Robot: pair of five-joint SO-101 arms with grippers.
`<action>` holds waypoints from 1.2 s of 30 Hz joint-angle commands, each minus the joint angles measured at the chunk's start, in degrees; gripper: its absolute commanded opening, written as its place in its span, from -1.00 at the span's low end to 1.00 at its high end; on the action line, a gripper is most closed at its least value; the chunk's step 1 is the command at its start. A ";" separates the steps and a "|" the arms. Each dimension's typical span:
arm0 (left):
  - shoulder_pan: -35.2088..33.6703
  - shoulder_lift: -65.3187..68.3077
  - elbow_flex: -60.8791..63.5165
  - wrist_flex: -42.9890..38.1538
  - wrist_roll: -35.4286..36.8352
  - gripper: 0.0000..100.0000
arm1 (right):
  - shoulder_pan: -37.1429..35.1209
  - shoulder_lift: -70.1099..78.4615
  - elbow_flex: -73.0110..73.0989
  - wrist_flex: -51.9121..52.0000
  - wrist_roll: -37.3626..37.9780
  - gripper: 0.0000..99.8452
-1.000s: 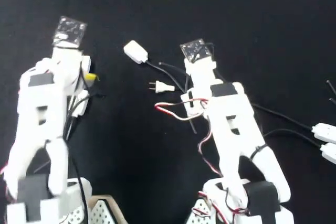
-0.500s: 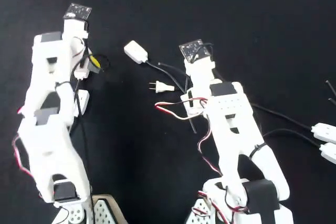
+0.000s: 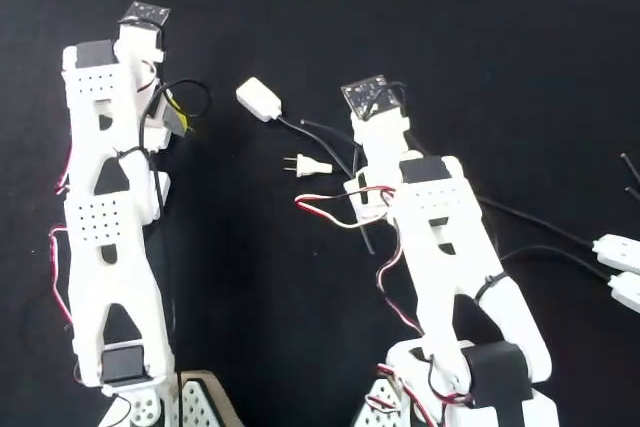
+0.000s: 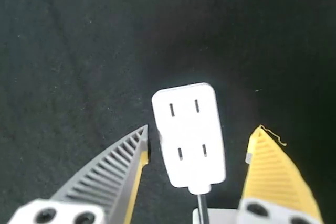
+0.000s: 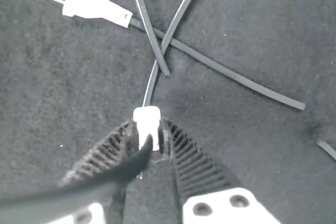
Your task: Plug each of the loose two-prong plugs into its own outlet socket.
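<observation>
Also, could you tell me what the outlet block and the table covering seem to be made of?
Outlet block: likely smooth white moulded plastic, with an even face and crisp slots. Table covering: probably black cloth or felt, matte with faint fibrous grain.

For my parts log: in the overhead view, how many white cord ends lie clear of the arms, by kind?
Two-prong plug: 1
Cord ends without visible prongs: 3
Total: 4

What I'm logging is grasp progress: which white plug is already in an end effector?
The plug clamped in the right end effector, cord leading away. The other plug lies loose on the black table, both prongs bare, nothing gripping it.
</observation>
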 commanded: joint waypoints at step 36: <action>6.11 -13.63 12.70 7.38 -2.99 -0.94 | 0.79 -0.22 -2.95 0.26 1.23 -0.98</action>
